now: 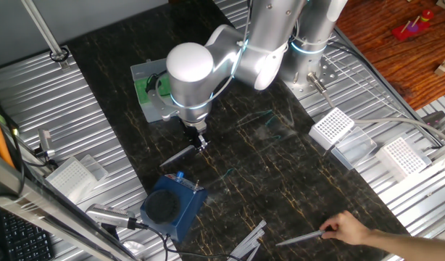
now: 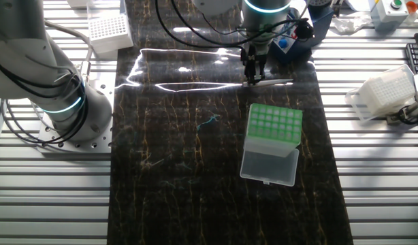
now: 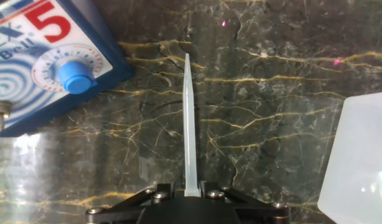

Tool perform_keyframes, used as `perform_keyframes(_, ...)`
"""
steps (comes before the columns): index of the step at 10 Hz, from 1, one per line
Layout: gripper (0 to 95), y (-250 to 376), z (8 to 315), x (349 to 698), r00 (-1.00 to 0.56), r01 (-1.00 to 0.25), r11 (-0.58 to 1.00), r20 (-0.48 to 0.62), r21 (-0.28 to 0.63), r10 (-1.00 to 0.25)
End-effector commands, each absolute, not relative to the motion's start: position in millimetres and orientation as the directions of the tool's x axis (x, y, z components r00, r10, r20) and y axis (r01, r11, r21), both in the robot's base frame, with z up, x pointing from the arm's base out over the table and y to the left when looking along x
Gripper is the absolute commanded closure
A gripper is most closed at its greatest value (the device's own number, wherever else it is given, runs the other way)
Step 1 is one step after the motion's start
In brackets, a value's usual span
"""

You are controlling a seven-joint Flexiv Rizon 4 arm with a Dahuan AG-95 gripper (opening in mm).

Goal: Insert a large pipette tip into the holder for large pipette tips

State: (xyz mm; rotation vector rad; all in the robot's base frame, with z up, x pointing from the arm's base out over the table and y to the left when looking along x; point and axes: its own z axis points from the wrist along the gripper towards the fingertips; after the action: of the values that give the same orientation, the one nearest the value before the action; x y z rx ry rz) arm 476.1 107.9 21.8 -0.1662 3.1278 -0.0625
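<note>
Translucent tip: the large pipette tip [image 3: 189,124] pinched at its wide end by the gripper [image 3: 191,186], point free for insertion.
Holder: the holder for large pipette tips [image 2: 273,124] near the gripper, green grid upward to receive it.

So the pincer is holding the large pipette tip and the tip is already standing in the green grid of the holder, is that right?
Not quite. The pincer does hold the large pipette tip, but the tip is not in the holder. It hangs over the dark marble table, apart from the holder's green grid. The hand view and the other fixed view show this.
</note>
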Motion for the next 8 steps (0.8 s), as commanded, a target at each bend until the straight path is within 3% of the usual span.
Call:
perform_keyframes(1,76.0,106.5,20.3,474.5,-0.994,-0.104,0.994,-0.009,-0.042,-0.105)
perform_keyframes(6,76.0,103.7,15.7,470.4,-0.994,-0.111,0.993,-0.008,-0.042,-0.111)
perform_keyframes(7,95.0,103.3,13.8,470.8,-0.994,-0.110,0.993,-0.008,-0.042,-0.110)
perform_keyframes(8,95.0,103.1,13.1,471.0,-0.994,-0.109,0.993,-0.008,-0.042,-0.110)
